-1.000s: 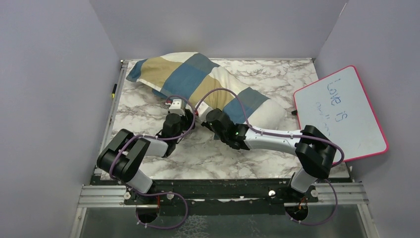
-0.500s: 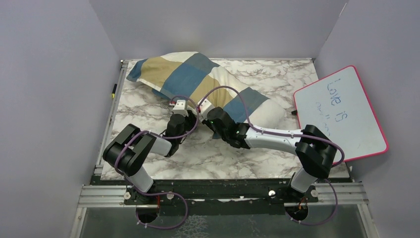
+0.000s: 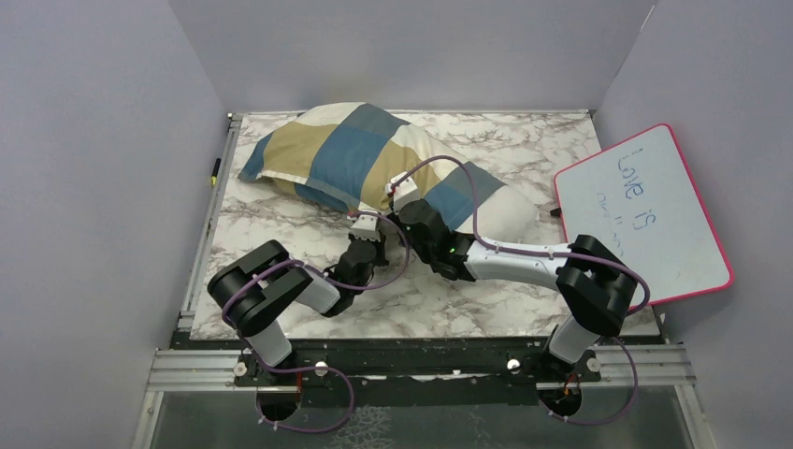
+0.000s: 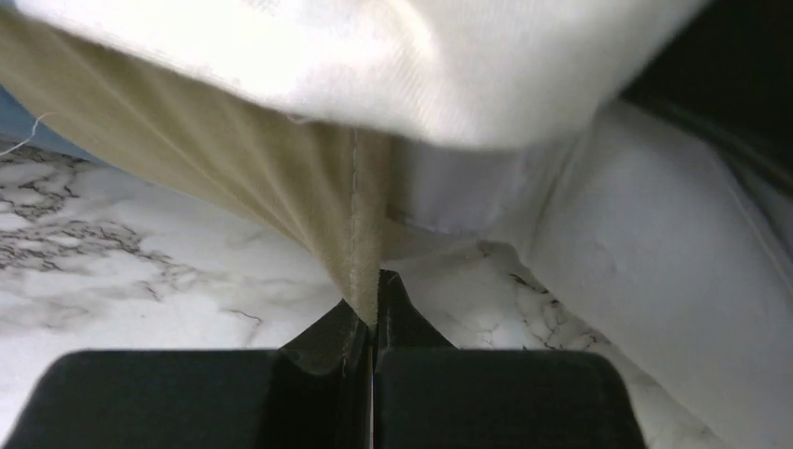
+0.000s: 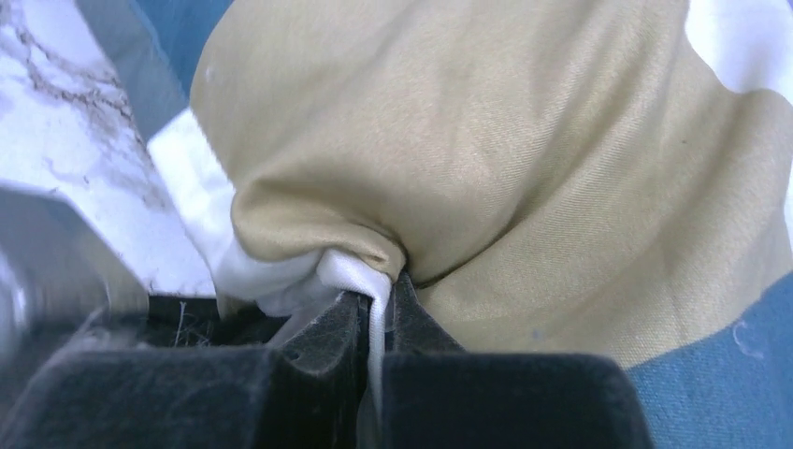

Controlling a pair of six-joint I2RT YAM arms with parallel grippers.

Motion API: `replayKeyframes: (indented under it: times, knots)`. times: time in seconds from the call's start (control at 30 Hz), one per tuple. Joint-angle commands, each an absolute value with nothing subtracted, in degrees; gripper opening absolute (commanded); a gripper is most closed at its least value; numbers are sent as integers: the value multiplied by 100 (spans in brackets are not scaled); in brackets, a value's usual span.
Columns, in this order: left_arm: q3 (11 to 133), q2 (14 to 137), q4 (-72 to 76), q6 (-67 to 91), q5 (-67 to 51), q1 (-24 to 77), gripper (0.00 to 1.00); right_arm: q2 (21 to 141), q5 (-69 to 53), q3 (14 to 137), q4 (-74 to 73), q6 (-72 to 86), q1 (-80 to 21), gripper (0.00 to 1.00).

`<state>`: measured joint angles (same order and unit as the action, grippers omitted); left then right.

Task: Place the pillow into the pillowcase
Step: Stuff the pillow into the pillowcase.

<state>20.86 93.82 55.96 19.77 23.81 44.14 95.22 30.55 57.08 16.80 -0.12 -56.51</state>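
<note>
The pillowcase [image 3: 351, 154], in blue, tan and cream blocks, lies across the back left of the marble table with the pillow inside it. The pillow's [image 3: 512, 211] bare off-white end sticks out at the right. My left gripper [image 3: 367, 224] is at the near edge of the case. In the left wrist view my left gripper [image 4: 372, 295] is shut on a tan hem of the pillowcase [image 4: 309, 187]. Just to its right, my right gripper [image 3: 404, 208] is also at the case's edge. In the right wrist view my right gripper [image 5: 377, 292] is shut on a white fold of the pillowcase [image 5: 505, 159].
A pink-rimmed whiteboard [image 3: 645, 215] with writing leans at the right side of the table. A pen [image 3: 215, 170] lies along the left edge. Grey walls stand on the left, back and right.
My left arm has moved a little right and toward the near side, to the pillowcase's near edge, and its gripper has shut on the hem. The case is about where it was. My right gripper has crept toward the back.
</note>
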Motion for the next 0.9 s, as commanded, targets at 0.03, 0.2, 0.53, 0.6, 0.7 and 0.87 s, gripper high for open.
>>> replayKeyframes:
  times: [0.03,0.2,0.53,0.6,0.7,0.87]
  knots:
    - [1786,9729,6225,2063,2817,5045,0,9547,3527,5678,2849,657,-5521,0]
    - [1804,9152,6316,1552,2909,5045,0,9451,3309,5702,2583,897,-5494,0]
    - [3520,6004,3930,155,1674,5036,0,8586,1292,8412,-1411,3303,-5254,0]
    - [4075,5862,3479,70,1237,5036,0,8567,643,8728,-1614,3877,-4900,0]
    - [4745,5981,2953,33,795,5037,0,8620,53,8758,-1601,4449,-4257,0]
    - [5365,6796,2579,275,37,4898,0,9046,-1517,8116,-1042,5441,-3036,0]
